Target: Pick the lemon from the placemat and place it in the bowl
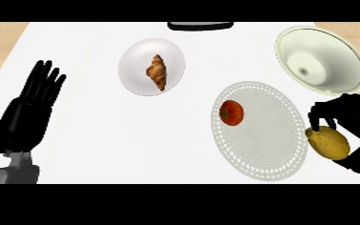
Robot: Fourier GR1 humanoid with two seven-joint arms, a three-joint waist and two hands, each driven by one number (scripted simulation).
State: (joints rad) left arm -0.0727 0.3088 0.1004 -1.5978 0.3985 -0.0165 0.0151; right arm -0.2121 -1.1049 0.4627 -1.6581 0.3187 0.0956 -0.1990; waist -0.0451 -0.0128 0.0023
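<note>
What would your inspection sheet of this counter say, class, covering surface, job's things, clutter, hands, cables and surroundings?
Surface: flat white counter top.
Job's things: oval yellow lemon at the right rim of the oval white lace placemat; wide pale bowl beyond it.
Clutter: red tomato on the placemat; brown croissant on a round white plate; dark object at the far edge.
Hands: black right hand curled round the lemon; black left hand open, resting at the left, fingers up.
Cables: nothing seen.
Surroundings: tan wood at the far corners.
</note>
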